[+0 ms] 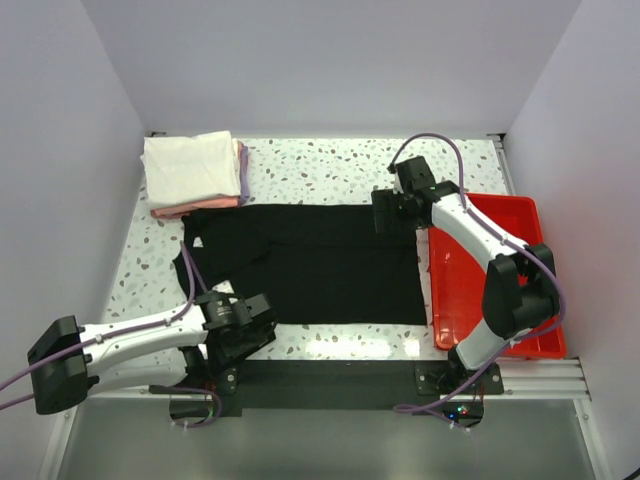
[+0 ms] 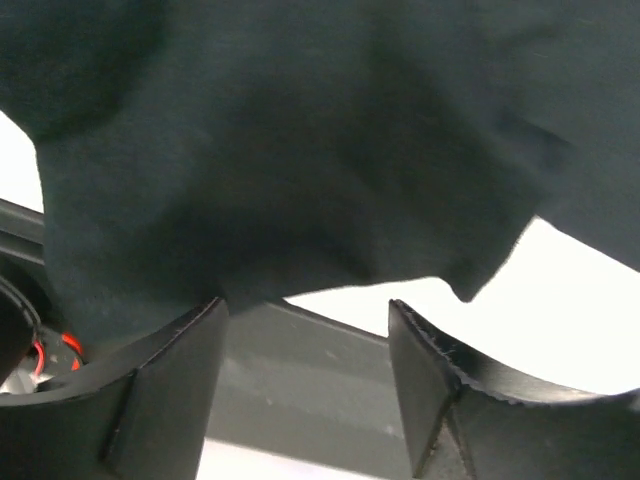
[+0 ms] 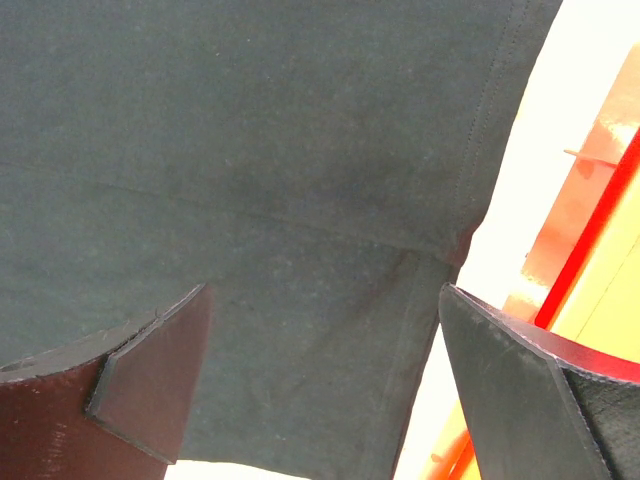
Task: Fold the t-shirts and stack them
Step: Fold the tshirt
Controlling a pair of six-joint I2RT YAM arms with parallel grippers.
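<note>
A black t-shirt [image 1: 310,265] lies spread on the speckled table, folded along its length. It fills the left wrist view [image 2: 300,150] and the right wrist view [image 3: 250,180]. A stack of folded tees sits at the back left, white [image 1: 192,168] on top, pink [image 1: 195,208] and lavender [image 1: 244,172] edges below. My left gripper [image 1: 240,335] is open at the shirt's near left corner, its fingers [image 2: 170,385] just under the cloth edge. My right gripper [image 1: 385,212] is open over the shirt's far right corner, fingers [image 3: 150,375] straddling the hem.
A red plastic tray [image 1: 495,275] lies along the table's right side, its edge showing in the right wrist view [image 3: 590,230]. A black rail [image 1: 330,378] runs along the near edge. Grey walls enclose the back and sides.
</note>
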